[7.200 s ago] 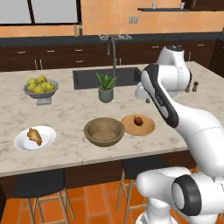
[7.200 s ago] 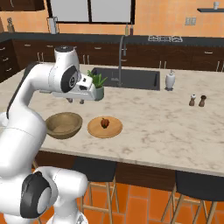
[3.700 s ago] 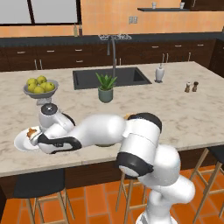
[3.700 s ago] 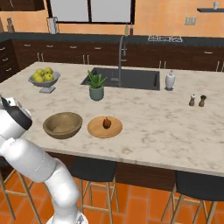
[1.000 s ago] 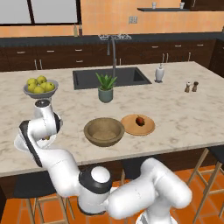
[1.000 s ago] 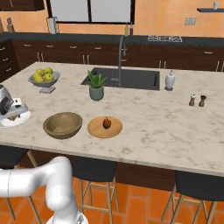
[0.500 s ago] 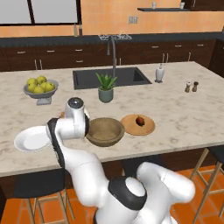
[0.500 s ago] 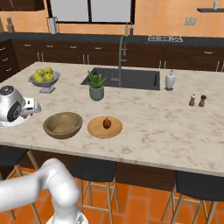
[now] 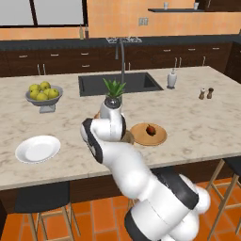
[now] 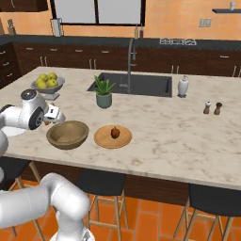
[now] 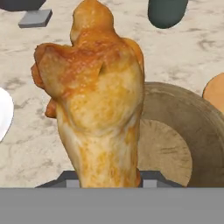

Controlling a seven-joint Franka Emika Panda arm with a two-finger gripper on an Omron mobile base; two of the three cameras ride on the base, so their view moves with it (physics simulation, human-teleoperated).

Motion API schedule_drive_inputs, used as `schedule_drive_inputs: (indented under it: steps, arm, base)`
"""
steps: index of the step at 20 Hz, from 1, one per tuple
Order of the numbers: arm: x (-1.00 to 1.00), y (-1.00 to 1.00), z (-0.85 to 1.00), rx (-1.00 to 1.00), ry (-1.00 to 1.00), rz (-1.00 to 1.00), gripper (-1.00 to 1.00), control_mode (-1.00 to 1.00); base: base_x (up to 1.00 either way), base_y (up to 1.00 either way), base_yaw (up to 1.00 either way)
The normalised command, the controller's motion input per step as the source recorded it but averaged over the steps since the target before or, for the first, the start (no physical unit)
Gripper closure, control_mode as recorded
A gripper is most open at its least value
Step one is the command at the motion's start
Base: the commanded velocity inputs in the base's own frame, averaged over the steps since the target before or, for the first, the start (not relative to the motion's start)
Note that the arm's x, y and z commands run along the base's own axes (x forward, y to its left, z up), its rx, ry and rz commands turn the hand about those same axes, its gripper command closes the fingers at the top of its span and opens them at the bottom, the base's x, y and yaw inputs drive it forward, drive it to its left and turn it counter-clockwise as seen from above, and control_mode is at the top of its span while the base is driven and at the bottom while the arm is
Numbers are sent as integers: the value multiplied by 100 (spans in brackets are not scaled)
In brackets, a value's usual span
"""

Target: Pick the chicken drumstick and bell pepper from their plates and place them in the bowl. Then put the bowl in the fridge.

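Marbled pale stone forms the island worktop (image 10: 179, 136), with a dark sink (image 10: 136, 84) and tall tap set into its far side and dark cabinets behind. On the worktop a grey footed fruit bowl (image 9: 43, 98) of yellow-green fruit is seen at the left end, a potted plant (image 10: 104, 92) beside the sink, a white soap bottle (image 10: 182, 86) and two small shakers (image 10: 212, 108) toward the right.

The chicken drumstick (image 11: 94, 105) is gripped in the end effector (image 11: 107, 180), whose fingers are closed on its lower, narrow end; in the hand view the meat is seen standing up from the fingertips, golden-brown and lumpy. It is held above the worktop at the left rim of the bowl (image 10: 68, 133), which is seen just behind and to the right of it in the hand view. In the right base view the end effector (image 10: 52, 114) is found just above and to the left of the bowl, close to its rim.

The glossy white plate (image 9: 38, 149) lies bare near the front left edge of the worktop. The tan wooden plate (image 10: 113, 136) lies just right of the bowl, apart from it, and the bell pepper (image 10: 114, 132) rests near its middle, dark red, stem upward. In the left base view the bowl is largely hidden behind the arm.
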Motion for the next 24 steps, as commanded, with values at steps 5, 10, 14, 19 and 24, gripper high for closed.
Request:
schedule_drive_inputs:
  steps: [5, 10, 14, 19, 24]
  arm:
    - [10, -32, -3, 1, 16, -11, 100, -100]
    - [3, -20, -54, 0, 21, -2, 100, -100]
    - [25, -9, -46, 0, 17, -2, 100, -100]
    - [18, -2, -9, 0, 4, -1, -100, -100]
    - [0, -2, 19, 2, 0, 0, -100, -100]
  base:
    - [0, 0, 0]
    - [0, 0, 0]
    - [0, 0, 0]
    - [0, 0, 0]
    - [0, 0, 0]
